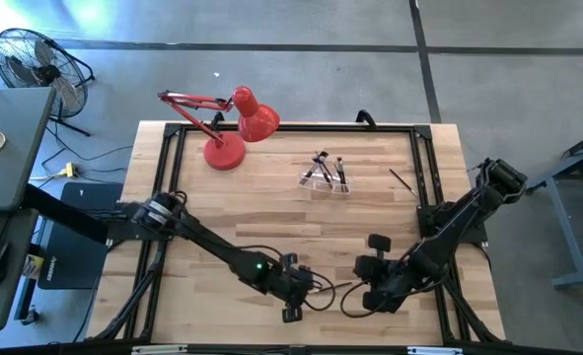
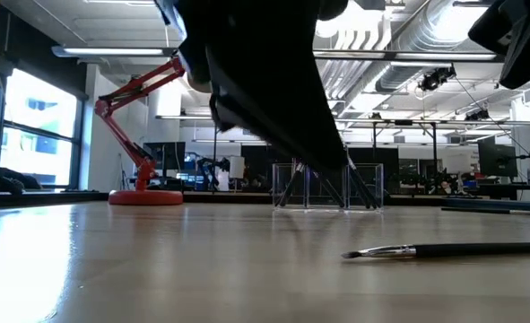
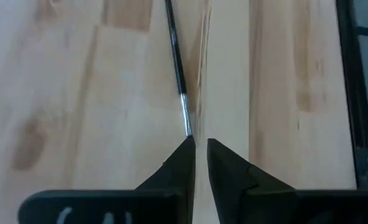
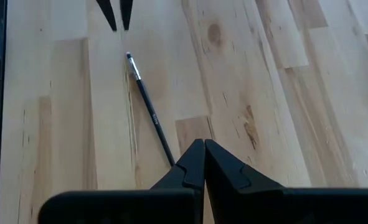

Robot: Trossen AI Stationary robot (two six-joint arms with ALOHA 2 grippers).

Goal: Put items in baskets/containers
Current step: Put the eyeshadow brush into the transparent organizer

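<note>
One thin dark-handled brush [image 4: 149, 109] lies flat on the wooden table near its front edge, also seen in the low view as a brush [image 2: 444, 251]. Its silver ferrule and bristle tip [image 3: 186, 118] point toward my left gripper [image 3: 199, 142]. That gripper hovers just over the tip with a narrow gap between its fingers and nothing in it. My right gripper [image 4: 203, 144] is shut above the handle end, which runs out of sight behind its fingers. The clear holder [image 1: 326, 177] stands at the far middle with several brushes leaning inside it.
A red desk lamp [image 1: 234, 128] stands at the far left of the table. Another loose brush [image 1: 401, 180] lies to the right of the holder. Black frame rails [image 1: 421, 168] run along the table's edges. Bare wood lies between the grippers and the holder.
</note>
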